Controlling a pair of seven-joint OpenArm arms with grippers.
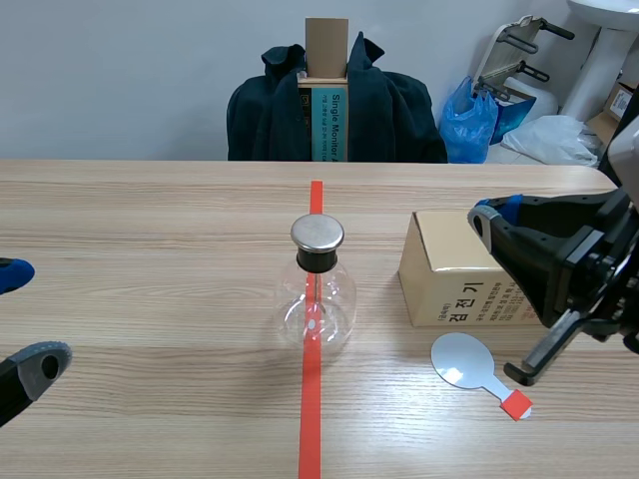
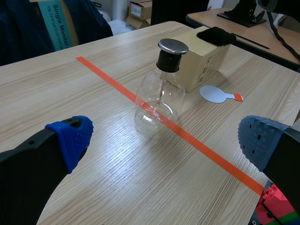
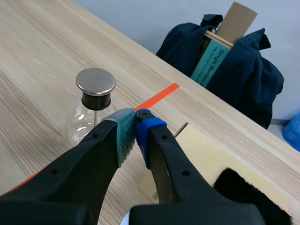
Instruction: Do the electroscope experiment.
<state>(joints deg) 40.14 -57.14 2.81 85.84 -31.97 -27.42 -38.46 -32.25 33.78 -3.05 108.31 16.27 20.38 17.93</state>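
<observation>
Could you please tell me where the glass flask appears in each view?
Scene view: glass flask at the middle, standing on the tape line.
Left wrist view: glass flask ahead of the open left end effector, on the tape line.
Right wrist view: glass flask beyond the shut right end effector, partly hidden by it.
Shared landmark: the tape line under the flask.

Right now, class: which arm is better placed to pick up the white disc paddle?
Probably right: the right gripper hangs over the box beside the paddle; the left gripper sits off to the left.
</observation>
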